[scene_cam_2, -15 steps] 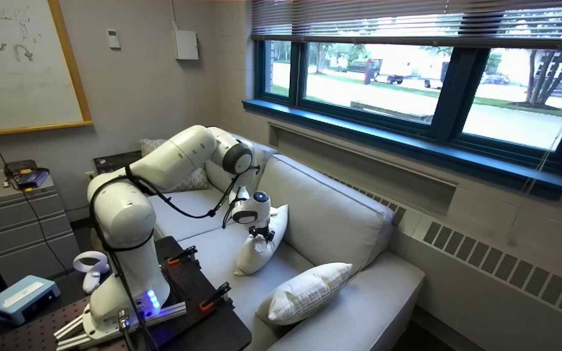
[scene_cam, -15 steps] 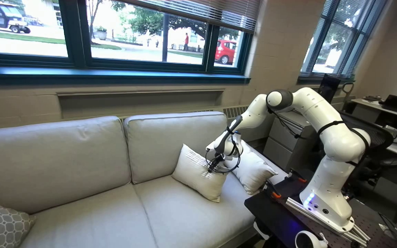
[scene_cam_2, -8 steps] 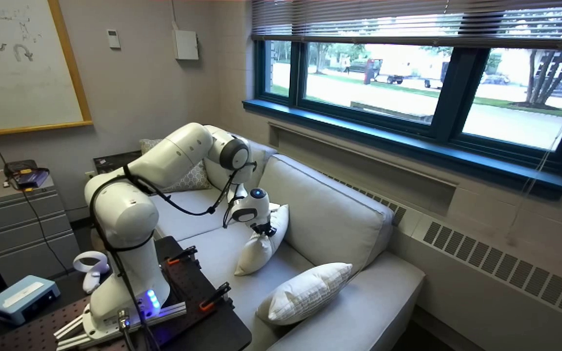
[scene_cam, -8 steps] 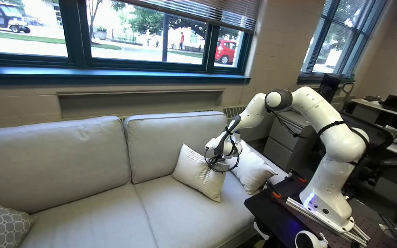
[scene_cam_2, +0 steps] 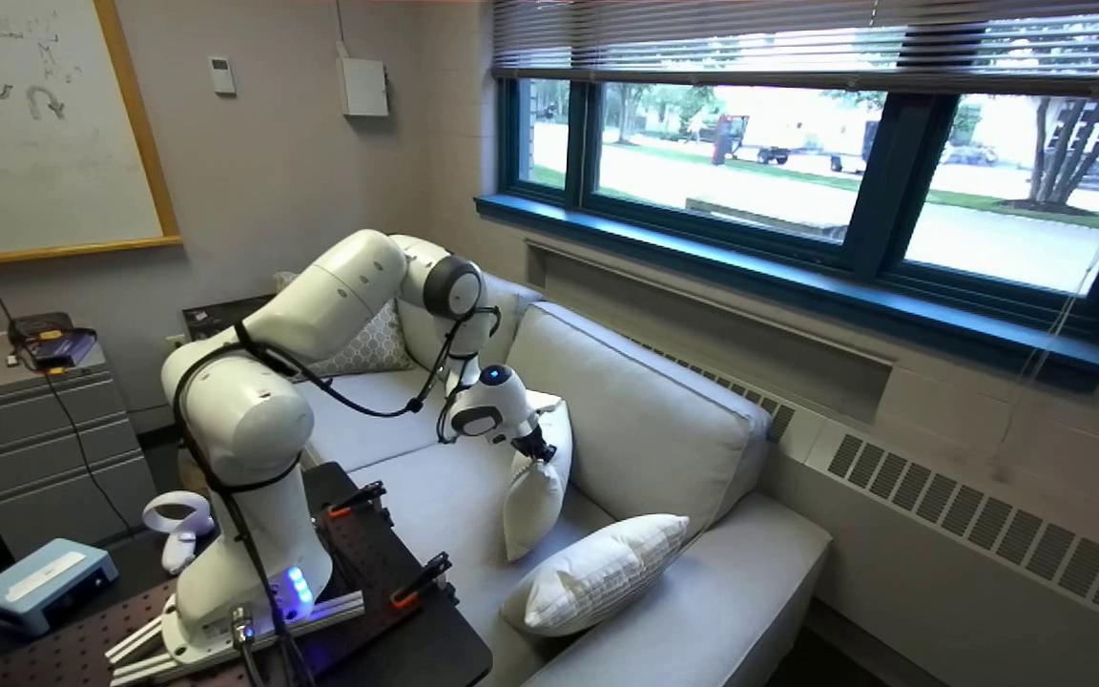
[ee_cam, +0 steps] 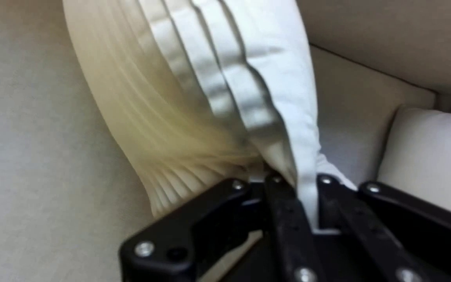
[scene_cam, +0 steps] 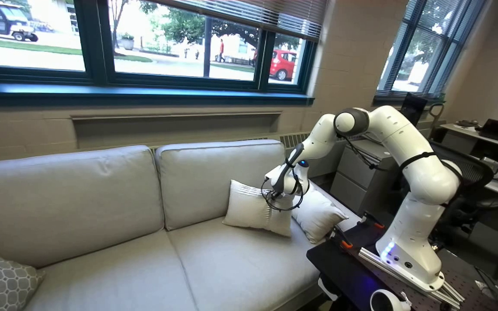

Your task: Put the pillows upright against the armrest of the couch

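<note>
The room has a light couch set by a big window. Nearest on it, in an exterior view, is the armrest. The side pillow is right next to that. It tips toward the armrest and seems to lean on it, but it slumps and is not straight up. I would call that one almost done.

A bit farther along, the hand pinches a fold of the held pillow, its jaws close together with only cloth between them. This pillow stands on its edge in front of the back cushion. I cannot tell if its bottom touches the seat. It is not at the armrest yet, so what is left is to bring it over, set it straight and let go.

The side pillow sits between it and the armrest. That is in the way: the held pillow may have to rest on it, and could push it flat.

The bench looks just beside the couch and bears the arm. Two clamps poke out at its edge, and cloth could catch there. Black cables loop down beside the hand. At the far end sits the grey pillow, which looks like no part of this job.
</note>
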